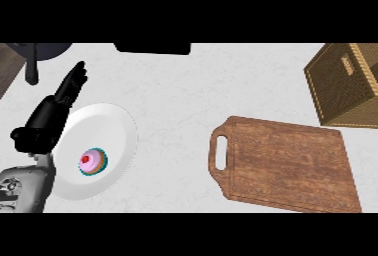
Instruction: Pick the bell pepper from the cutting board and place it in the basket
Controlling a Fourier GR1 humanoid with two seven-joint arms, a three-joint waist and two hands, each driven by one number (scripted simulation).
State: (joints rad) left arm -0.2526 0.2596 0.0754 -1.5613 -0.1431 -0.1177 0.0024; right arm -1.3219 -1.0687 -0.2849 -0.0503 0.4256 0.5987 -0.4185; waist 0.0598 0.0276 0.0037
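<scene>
The wooden cutting board [291, 165] lies right of centre with its handle slot toward the left; nothing rests on it. No bell pepper shows anywhere in the head view. The woven basket [347, 85] stands at the right edge, behind the board; its inside is not visible. My left hand [55, 107] is at the left side, fingers straight and pointing away, beside a white plate. My right hand does not appear.
A white plate [103, 135] with a pink cupcake [92, 161] sits by my left hand. A dark pan [40, 52] is at the back left corner, and a black object [153, 48] stands at the back edge.
</scene>
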